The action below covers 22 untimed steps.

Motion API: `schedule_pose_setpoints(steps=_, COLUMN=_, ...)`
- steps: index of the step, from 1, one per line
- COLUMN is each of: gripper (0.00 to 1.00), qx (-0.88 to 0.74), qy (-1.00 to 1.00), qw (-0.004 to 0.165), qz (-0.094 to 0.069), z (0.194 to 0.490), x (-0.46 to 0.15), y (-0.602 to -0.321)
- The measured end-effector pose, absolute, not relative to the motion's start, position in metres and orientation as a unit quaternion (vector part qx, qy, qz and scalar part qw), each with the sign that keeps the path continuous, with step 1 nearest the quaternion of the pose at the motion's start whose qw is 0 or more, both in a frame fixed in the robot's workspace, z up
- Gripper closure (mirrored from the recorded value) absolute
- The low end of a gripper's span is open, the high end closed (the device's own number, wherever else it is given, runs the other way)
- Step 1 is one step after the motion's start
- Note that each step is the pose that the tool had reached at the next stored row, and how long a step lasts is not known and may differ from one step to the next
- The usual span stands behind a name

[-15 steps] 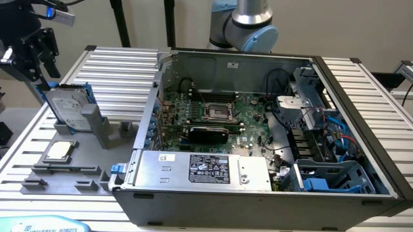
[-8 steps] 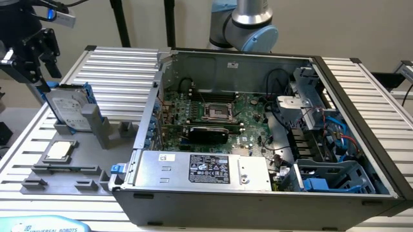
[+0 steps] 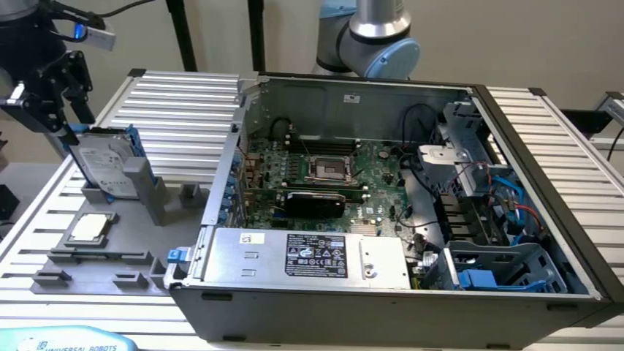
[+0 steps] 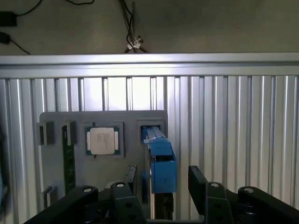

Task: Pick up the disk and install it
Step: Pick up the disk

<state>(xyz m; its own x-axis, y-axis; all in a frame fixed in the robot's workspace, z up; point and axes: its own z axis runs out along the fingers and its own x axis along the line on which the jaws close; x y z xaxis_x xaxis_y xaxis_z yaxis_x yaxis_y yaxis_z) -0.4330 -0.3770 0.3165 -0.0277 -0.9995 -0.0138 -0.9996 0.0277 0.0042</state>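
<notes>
We had our gripper (image 3: 58,124) (image 4: 162,173) spread wide above the grey holder block (image 3: 107,256), with nothing clamped in it. The disk (image 3: 101,162) (image 4: 159,149), a silver-grey hard drive with a white label in a blue carrier bracket, stood upright on its edge in a slot of that block. It was directly beneath the gripper and lined up between the two black fingers (image 4: 197,179). One finger stood clear of the blue bracket, with slatted tabletop (image 3: 185,102) showing through the gap. The other sat just beside the drive, and we could not tell whether it touched. A square CPU chip (image 3: 88,228) (image 4: 102,140) lay flat in a recess of the same block, below the gripper and just to one side of the disk. Well away from the gripper, toward the exterior view's right, the open computer case (image 3: 390,311) lay on the tabletop. Inside it we saw the green motherboard (image 3: 322,168), the silver power supply (image 3: 312,256) with its black label, and a blue drive cage (image 3: 497,267) at the corner farthest from the gripper.
</notes>
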Motion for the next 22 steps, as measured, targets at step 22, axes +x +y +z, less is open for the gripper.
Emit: schedule_pose_setpoints(steps=22, gripper=0.44, qx=-0.694, qy=0.72, qw=0.004, qz=0.006, z=0.293, x=-0.436, y=-0.377)
